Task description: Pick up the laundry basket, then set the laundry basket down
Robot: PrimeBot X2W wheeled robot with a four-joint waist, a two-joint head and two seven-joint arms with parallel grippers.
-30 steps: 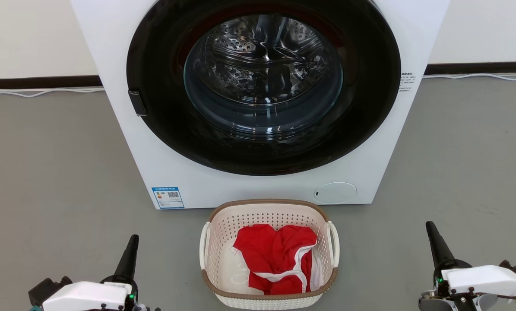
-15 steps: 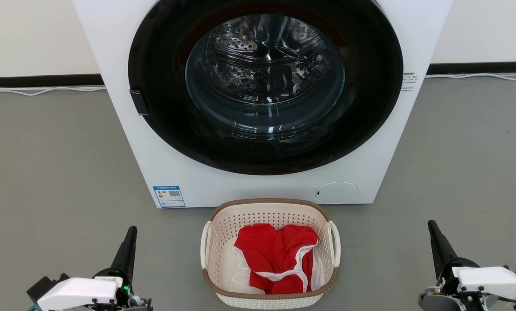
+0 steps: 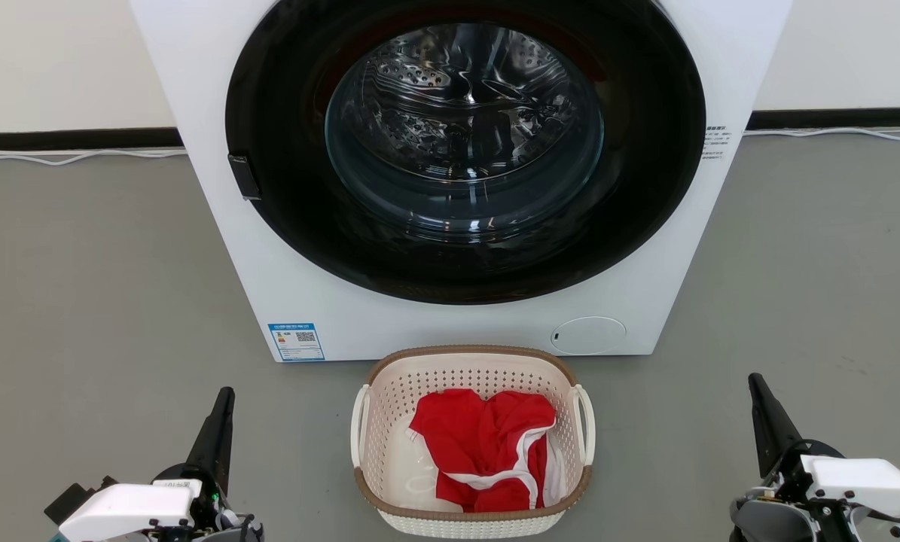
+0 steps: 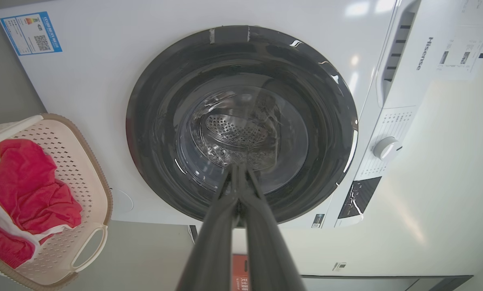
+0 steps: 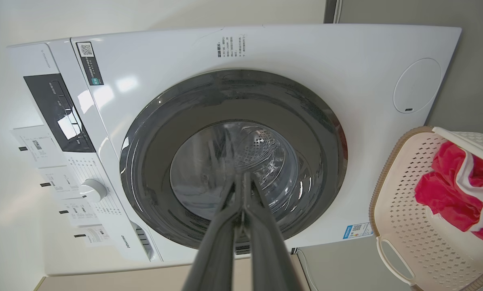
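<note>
Grey floor (image 3: pixel 80 301): laundry basket (image 3: pixel 471 519) holds red garment (image 3: pixel 487 448).

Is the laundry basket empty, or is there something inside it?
Not empty. A crumpled red garment with white trim lies inside the basket and covers part of its bottom.

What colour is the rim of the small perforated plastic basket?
Brown, woven-looking rim on the cream-white laundry basket; best in the head view.

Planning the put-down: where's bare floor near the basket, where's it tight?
Bare floor on both sides: between the laundry basket and the left gripper, and toward the right gripper. Tight behind, where the washing machine stands close.
</note>
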